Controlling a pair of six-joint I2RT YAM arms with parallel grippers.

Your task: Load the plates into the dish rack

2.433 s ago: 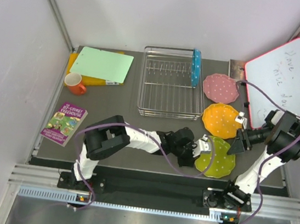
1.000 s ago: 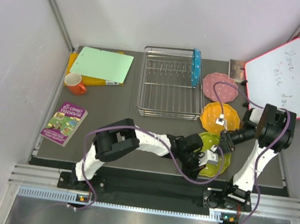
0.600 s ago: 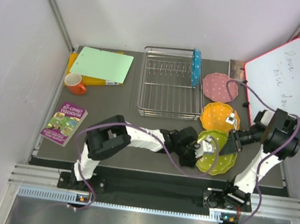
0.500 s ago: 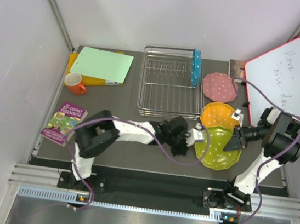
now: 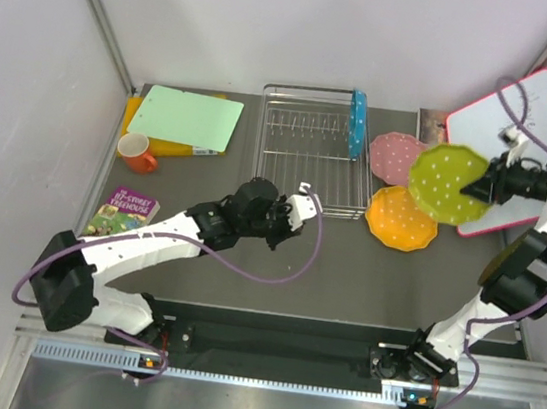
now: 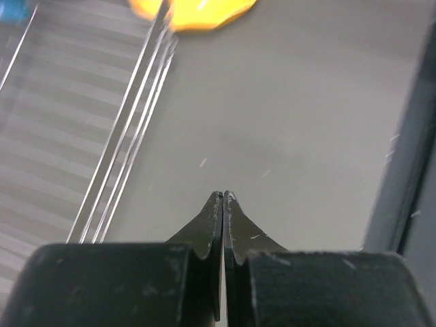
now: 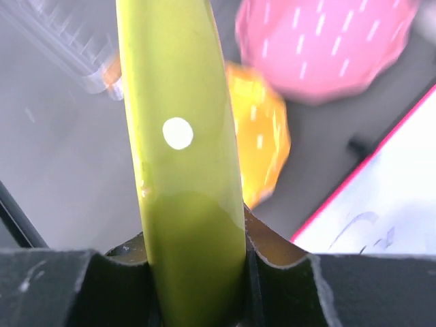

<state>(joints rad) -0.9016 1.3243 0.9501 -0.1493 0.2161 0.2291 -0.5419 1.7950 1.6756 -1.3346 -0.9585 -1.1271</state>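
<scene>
The dark worktop (image 5: 244, 271) is carrying everything. A whiteboard (image 5: 512, 115) is leaning well to the right of the dish rack (image 5: 260, 152). The yellow-green plate (image 5: 446, 183) is hanging in the air to the right of the rack, tilted, in front of the whiteboard. The right claw (image 5: 480, 184) is pinching its rim between both fingers. The orange plate (image 5: 402, 219) is lying flat off the rack's front right corner. The pink plate (image 5: 393, 157) is lying flat just right of the rack. The blue plate (image 5: 358, 124) is standing upright among the dividers at the rack's right end. The left claw (image 6: 223, 197) is hanging just in front of the rack's front rim, fingers pressed fully together and gripping nothing.
</scene>
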